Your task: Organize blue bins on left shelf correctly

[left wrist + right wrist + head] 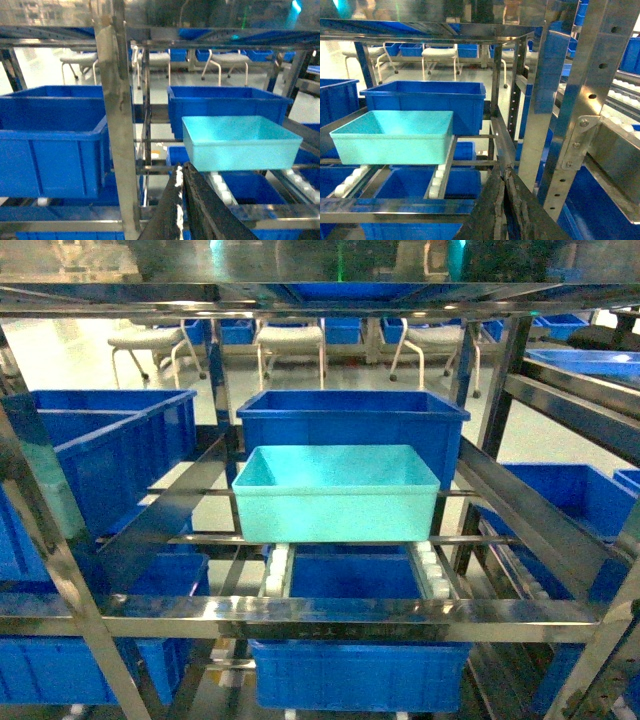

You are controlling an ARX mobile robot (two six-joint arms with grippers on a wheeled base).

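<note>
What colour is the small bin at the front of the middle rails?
Light turquoise bin, clearest in the head view.

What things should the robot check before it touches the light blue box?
1. Turquoise bin empty: ok.
2. Bin resting on the white roller rails: ok.
3. Dark blue bin sits right behind it; touching or apart: cannot tell.
4. Left gripper open enough to grasp: not ok, fingers look shut.
5. Right gripper open: not ok, looks shut.
6. Shelf beam in front clear of both grippers: ok.
</note>
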